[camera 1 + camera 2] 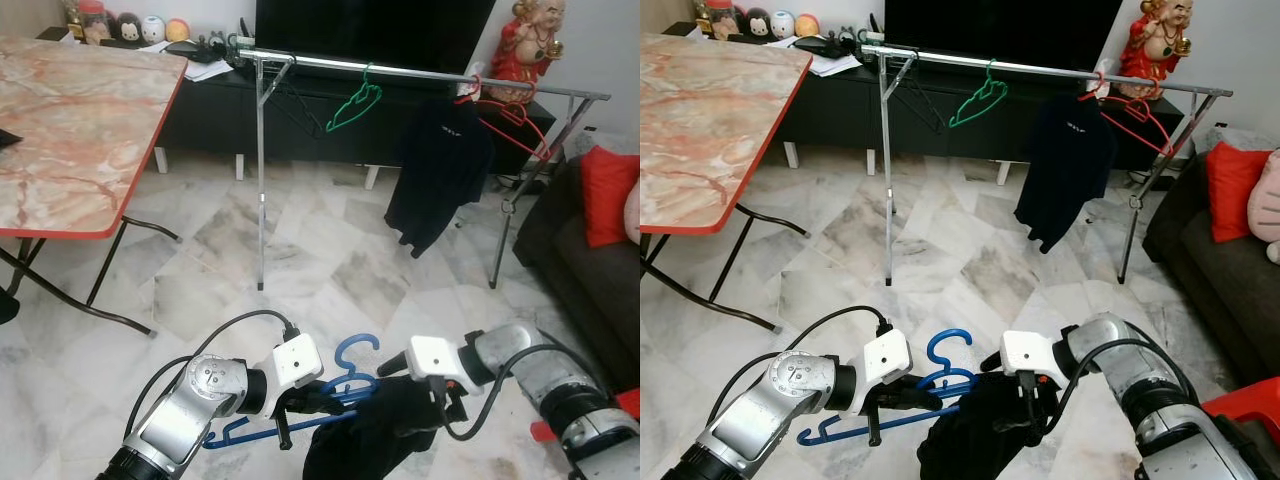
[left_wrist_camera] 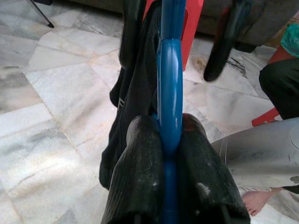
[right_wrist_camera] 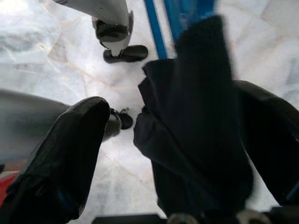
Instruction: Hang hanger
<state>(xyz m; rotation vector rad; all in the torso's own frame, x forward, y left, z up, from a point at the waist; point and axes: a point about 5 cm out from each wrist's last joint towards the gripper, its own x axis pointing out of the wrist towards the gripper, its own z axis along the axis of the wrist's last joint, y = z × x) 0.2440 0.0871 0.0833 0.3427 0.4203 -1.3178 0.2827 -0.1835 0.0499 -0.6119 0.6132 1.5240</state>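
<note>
Marble floor [image 1: 330, 270]; drying rack [image 1: 420, 72]; left gripper [image 2: 170, 140] clamps blue hanger [image 1: 345, 375]; right gripper [image 3: 159, 126] spread around black garment [image 1: 375, 435].

A home living room: marble floor [image 1: 330, 260], television [image 1: 370, 30], sofa [image 1: 570, 260], folding table [image 1: 70, 120], clothes rack [image 1: 420, 72]

The black garment [image 1: 375, 435] is cut off below and hides the blue hanger's [image 1: 345, 385] right half.
</note>
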